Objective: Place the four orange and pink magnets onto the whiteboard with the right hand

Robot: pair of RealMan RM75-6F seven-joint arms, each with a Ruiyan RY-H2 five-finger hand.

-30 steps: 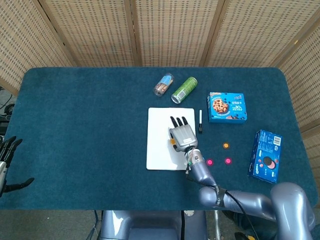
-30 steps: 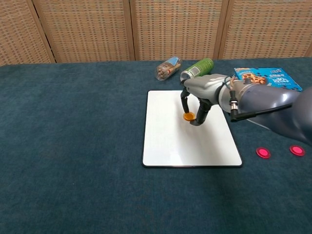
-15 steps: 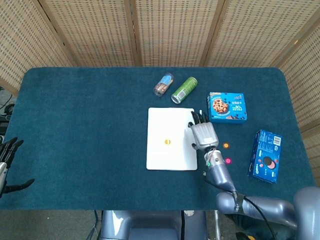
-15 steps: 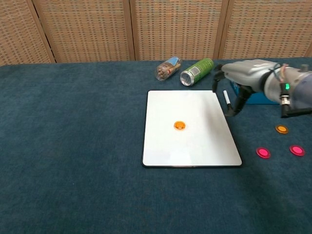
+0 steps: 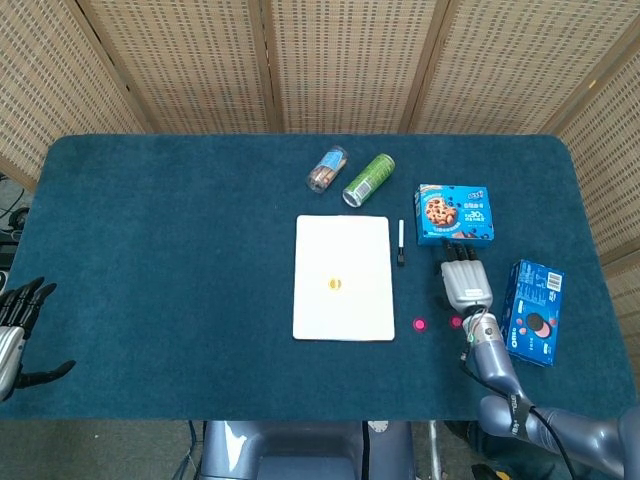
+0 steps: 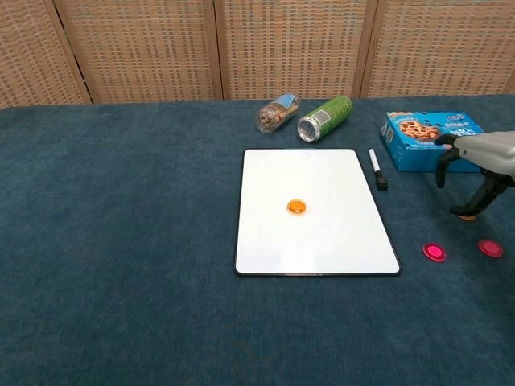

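One orange magnet [image 6: 297, 207] [image 5: 335, 284] lies near the middle of the whiteboard [image 6: 322, 249] [image 5: 343, 240]. My right hand [image 6: 483, 161] [image 5: 466, 285] hangs over the cloth to the right of the board, fingers pointing forward and thumb held apart. A fingertip [image 6: 476, 203] touches the second orange magnet [image 6: 464, 215], which still lies on the cloth. Two pink magnets [image 6: 434, 252] [image 6: 489, 248] lie just in front of it, also seen as pink magnets [image 5: 419, 325] [image 5: 456, 321] in the head view. My left hand [image 5: 15, 335] hangs off the table's left edge, fingers spread and holding nothing.
A black marker [image 6: 378, 169] lies by the board's right edge. Behind the board lie a green can [image 6: 324, 118] and a clear tube [image 6: 278, 112]. A blue cookie box [image 6: 430, 129] sits behind my right hand, and a blue Oreo box [image 5: 533, 312] to its right.
My right hand let go of the orange magnet on the whiteboard, then swung right across the marker and came down onto the second orange magnet. The left hand stayed put.
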